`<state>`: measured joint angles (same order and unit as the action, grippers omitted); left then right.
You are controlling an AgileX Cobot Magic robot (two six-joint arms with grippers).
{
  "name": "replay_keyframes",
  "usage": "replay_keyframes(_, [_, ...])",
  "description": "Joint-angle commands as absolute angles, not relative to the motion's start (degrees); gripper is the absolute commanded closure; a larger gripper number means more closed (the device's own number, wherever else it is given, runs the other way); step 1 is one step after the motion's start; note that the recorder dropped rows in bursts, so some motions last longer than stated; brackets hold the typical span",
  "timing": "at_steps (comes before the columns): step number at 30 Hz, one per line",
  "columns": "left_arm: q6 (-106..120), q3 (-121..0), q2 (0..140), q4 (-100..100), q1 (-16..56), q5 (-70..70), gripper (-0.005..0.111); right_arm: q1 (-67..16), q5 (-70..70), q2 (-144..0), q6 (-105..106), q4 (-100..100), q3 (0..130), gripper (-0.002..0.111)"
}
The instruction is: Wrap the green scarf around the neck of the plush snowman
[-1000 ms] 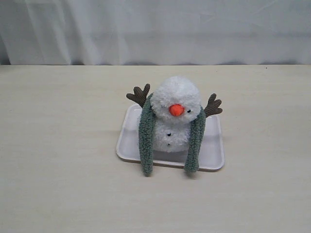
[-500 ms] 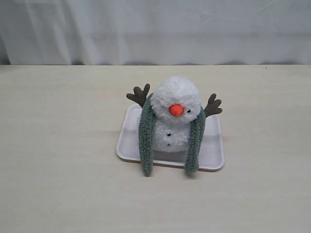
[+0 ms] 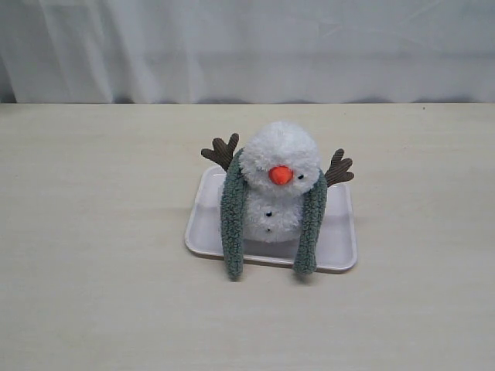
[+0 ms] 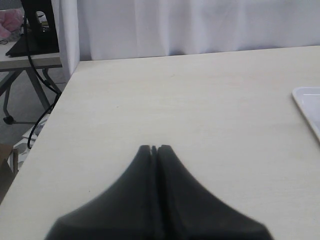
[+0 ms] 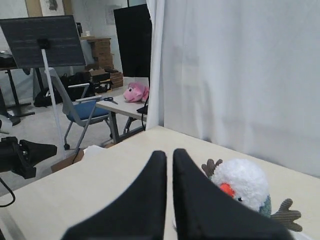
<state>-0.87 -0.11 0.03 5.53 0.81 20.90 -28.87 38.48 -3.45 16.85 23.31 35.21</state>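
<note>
Snowman: the plush snowman (image 3: 280, 182) sits upright on a white tray (image 3: 203, 224) in the middle of the table (image 3: 93, 232), carrot nose towards the exterior camera
Scarf: the green scarf (image 3: 232, 224) passes behind the snowman's neck (image 3: 272, 198); both ends hang straight down the front, one on each side of the body, with the tips over the tray's near rim
Wrap status: draped only, by my reading; the ends are not crossed in front
Left claw: the left gripper (image 4: 154, 148) is clenched on nothing, above bare table well away from the toy
Right claw: the right gripper (image 5: 169, 155) is closed to a sliver and empty, short of the snowman
Risk, slipping: pulling one end alone would likely drag the whole scarf off the neck
Risk, tipping: the plush looks light, so a tug could topple it or shift the tray
Risk, bad pinch: thick fleece lies against white fur, so the fingers may catch the body too
</note>
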Motion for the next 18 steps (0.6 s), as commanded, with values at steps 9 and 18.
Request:
replay_keyframes(9, [-0.98, 0.0, 0.0, 5.46, 0.76, 20.45, 0.107, -27.62, 38.16, 0.0, 17.15, 23.6, 35.23, 0.104])
replay_keyframes(18, [-0.98, 0.0, 0.0, 5.46, 0.76, 20.45, 0.107, -18.08, 38.02, 0.0, 17.15, 23.5, 35.23, 0.104])
